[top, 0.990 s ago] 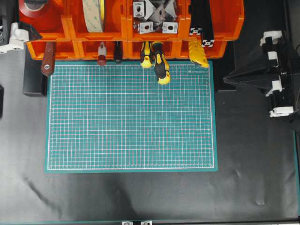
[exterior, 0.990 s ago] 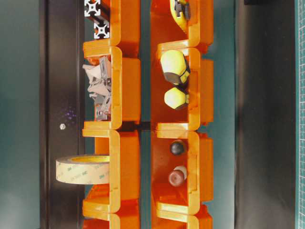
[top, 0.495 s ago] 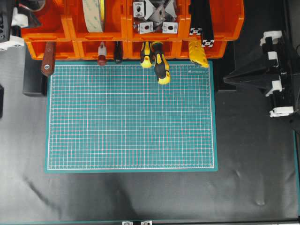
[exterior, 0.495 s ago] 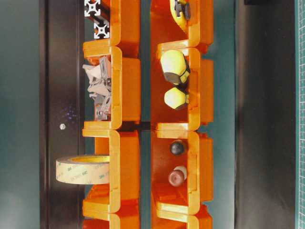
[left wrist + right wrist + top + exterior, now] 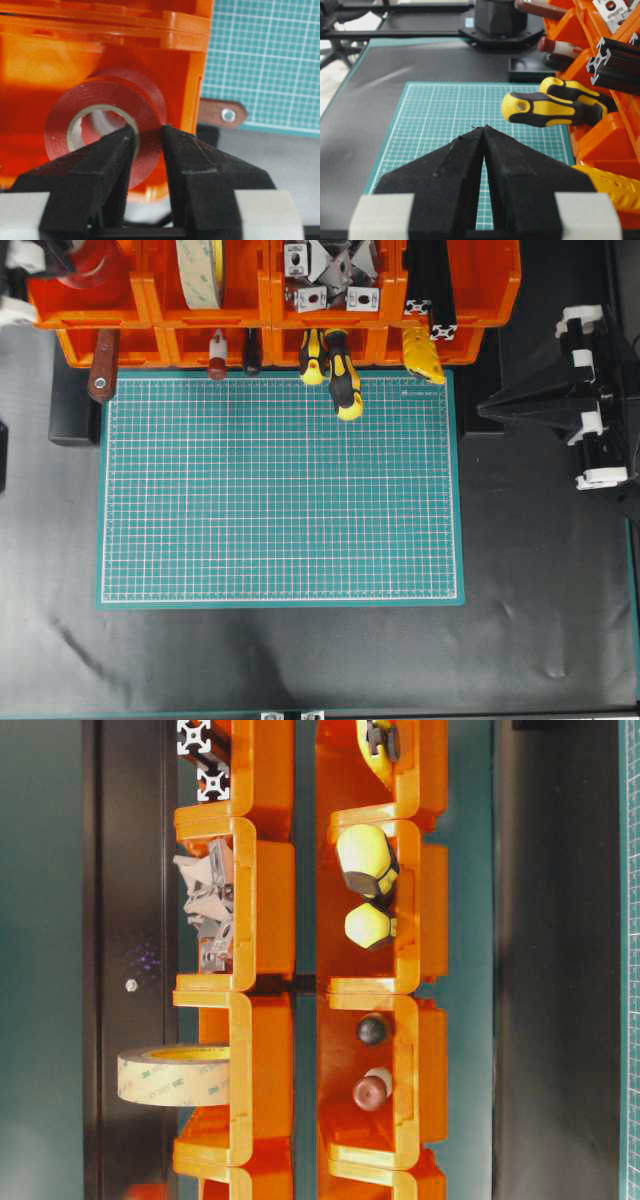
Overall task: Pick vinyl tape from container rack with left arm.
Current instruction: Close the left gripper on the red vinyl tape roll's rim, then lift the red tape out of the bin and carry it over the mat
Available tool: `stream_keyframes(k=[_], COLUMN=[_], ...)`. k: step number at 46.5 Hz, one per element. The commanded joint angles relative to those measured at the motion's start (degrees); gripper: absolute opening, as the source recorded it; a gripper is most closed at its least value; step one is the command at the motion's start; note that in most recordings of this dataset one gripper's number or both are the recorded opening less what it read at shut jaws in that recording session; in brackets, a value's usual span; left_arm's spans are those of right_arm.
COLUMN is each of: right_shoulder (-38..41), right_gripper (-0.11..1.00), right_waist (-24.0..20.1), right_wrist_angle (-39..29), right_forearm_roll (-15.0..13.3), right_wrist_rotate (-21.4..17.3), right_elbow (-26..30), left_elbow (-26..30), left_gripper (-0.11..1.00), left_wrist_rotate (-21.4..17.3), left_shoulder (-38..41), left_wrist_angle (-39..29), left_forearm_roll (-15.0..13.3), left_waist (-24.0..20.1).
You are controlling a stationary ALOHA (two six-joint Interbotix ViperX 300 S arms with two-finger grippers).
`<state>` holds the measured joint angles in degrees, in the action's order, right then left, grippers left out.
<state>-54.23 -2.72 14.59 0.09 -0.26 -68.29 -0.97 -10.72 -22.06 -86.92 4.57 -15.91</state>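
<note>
The vinyl tape (image 5: pixel 115 95) is a red roll with a pale core, just above the end bin of the orange container rack (image 5: pixel 75 55). My left gripper (image 5: pixel 148 129) is shut on the roll's wall, with one finger inside the core and one outside. In the overhead view the tape (image 5: pixel 90 265) shows at the rack's (image 5: pixel 250 300) top left corner. The left gripper (image 5: pixel 40 270) is mostly cut off by the frame there. My right gripper (image 5: pixel 484 127) is shut and empty, and rests to the right of the mat (image 5: pixel 485 410).
The green cutting mat (image 5: pixel 280 490) lies in front of the rack. Yellow-black screwdrivers (image 5: pixel 340 375), a brown handle (image 5: pixel 103 370) and a yellow cutter (image 5: pixel 425 355) stick out of the lower bins. A cream tape roll (image 5: pixel 200 270) and metal brackets (image 5: pixel 330 270) fill the upper bins.
My left gripper has moved toward the top left corner of the overhead view, and the red tape has shifted and lifted with it. The right arm has not moved.
</note>
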Motion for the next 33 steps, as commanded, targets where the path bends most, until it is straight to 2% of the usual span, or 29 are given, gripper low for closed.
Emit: stream_keyframes(k=[1, 9, 16, 25, 33], right_shoulder=[0.18, 0.18, -0.18, -1.32, -2.29], right_gripper=[0.00, 0.00, 0.00, 0.00, 0.00], right_waist=[-0.18, -0.18, 0.00, 0.00, 0.00], right_wrist_angle=[0.44, 0.53, 0.53, 0.18, 0.09], right_forearm_roll=[0.09, 0.09, 0.09, 0.09, 0.09], right_wrist_rotate=[0.09, 0.35, 0.44, 0.44, 0.44], right_elbow=[1.32, 1.32, 1.41, 1.49, 1.58], left_elbow=[6.94, 16.08, 20.30, 20.57, 17.75], left_gripper=[0.19, 0.19, 0.19, 0.19, 0.19], left_wrist_rotate=[0.18, 1.14, 2.64, 6.50, 8.53], left_shoulder=[0.00, 1.41, 3.52, 5.98, 6.06], left_wrist_angle=[-3.16, -3.96, -3.96, -0.09, 10.63], left_forearm_roll=[0.18, 0.18, 0.18, 0.18, 0.18], left_waist=[0.35, 5.71, 11.51, 19.51, 25.14])
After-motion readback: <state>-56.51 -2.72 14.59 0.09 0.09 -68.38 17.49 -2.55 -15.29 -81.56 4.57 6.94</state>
